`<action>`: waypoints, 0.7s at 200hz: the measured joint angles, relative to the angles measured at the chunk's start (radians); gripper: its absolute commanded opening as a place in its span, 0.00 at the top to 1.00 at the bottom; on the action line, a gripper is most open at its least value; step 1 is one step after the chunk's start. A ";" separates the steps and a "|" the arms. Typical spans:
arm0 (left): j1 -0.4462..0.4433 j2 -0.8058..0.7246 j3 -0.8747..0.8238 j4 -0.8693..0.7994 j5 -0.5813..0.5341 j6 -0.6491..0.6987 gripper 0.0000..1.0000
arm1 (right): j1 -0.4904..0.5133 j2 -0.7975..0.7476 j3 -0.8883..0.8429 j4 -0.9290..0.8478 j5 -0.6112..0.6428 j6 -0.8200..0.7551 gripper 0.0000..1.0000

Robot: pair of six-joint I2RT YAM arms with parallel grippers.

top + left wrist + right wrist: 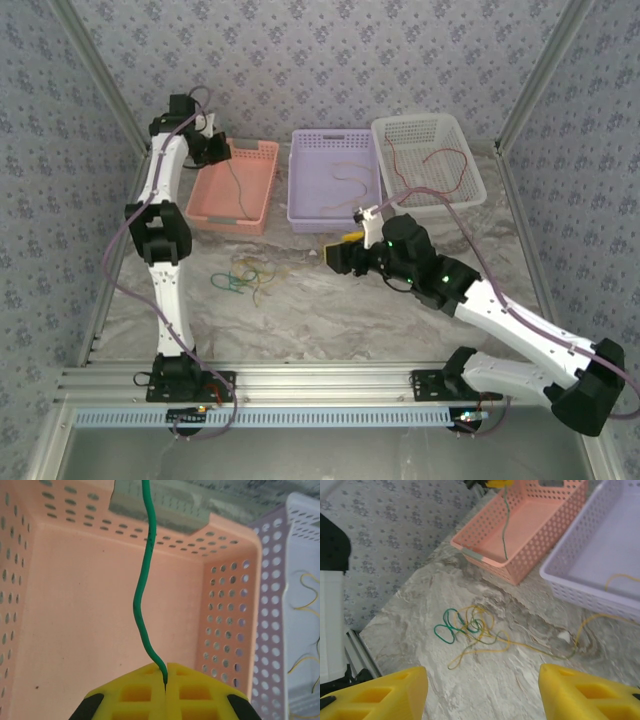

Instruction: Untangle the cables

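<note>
My left gripper (165, 676) is shut on the top end of a green cable (142, 595), which hangs down inside the pink basket (75, 595). From above, that gripper (218, 152) hovers over the basket's far end, with the green cable (235, 185) dangling below it. A tangle of green and yellow cables (470, 627) lies on the marble table (520, 680), left of centre in the top view (250, 275). My right gripper (482, 695) is open above the table to the tangle's right, nothing between its fingers (375, 695). It sits mid-table in the top view (338, 254).
A purple basket (300, 175) beside the pink one holds thin yellow cables (345, 175). A white basket (470, 165) at the back right holds red cables (430, 160). One yellow cable (590, 625) trails from the tangle toward the purple basket (585, 590).
</note>
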 measured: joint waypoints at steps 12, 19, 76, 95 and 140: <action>0.003 0.016 0.002 -0.014 0.005 0.007 0.96 | 0.003 0.034 0.034 0.012 0.002 -0.011 0.38; 0.005 0.024 0.002 -0.019 0.008 0.011 0.95 | 0.003 0.054 0.053 0.019 0.003 -0.015 0.38; 0.024 0.059 0.002 -0.039 0.041 0.037 0.96 | 0.011 0.117 0.092 0.040 0.004 -0.025 0.39; 0.024 0.068 0.003 -0.040 0.041 0.041 0.96 | 0.011 0.118 0.092 0.040 0.008 -0.025 0.39; 0.024 0.094 0.003 -0.039 0.031 0.040 0.85 | 0.011 0.118 0.092 0.040 0.012 -0.025 0.39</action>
